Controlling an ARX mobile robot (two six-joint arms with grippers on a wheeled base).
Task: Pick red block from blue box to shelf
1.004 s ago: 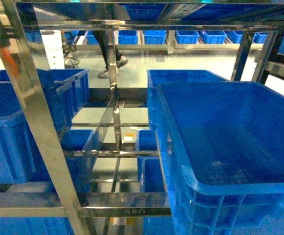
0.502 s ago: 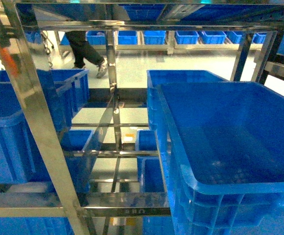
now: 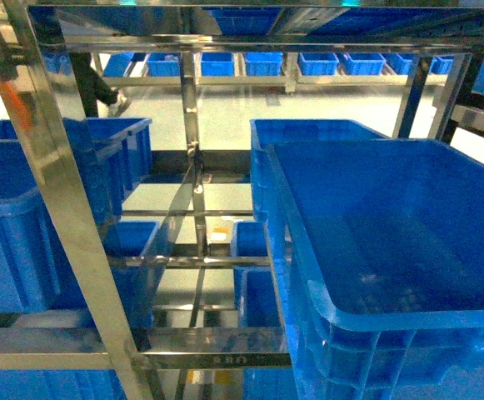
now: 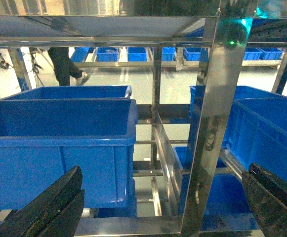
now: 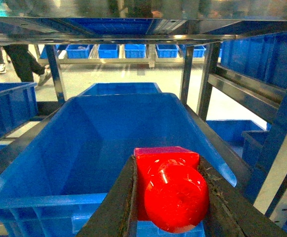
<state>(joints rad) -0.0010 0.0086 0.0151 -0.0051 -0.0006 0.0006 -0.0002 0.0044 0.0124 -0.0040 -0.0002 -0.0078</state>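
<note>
The red block (image 5: 170, 187) is clamped between the dark fingers of my right gripper (image 5: 167, 163), its round stud facing the camera. It hangs just in front of the near rim of a dark blue ribbed crate (image 5: 108, 138) that sits on a tier of the steel shelf (image 5: 187, 74). My left gripper (image 4: 165, 170) is open and empty, with one finger (image 4: 54, 207) low on the left and the other at the right edge. A shelf post (image 4: 215, 123) stands between them. Neither gripper shows in the head view. A blue box is in view.
Dark blue crates (image 3: 391, 233) (image 3: 8, 217) fill the shelf (image 3: 58, 192) tiers on both sides, with a gap and cross rails (image 3: 200, 258) in the middle. A person (image 3: 100, 83) walks on the floor behind. More crates line racks (image 3: 266, 62) at the back.
The person behind the shelf has walked to the left. The shelf and crates look the same in the head view.
</note>
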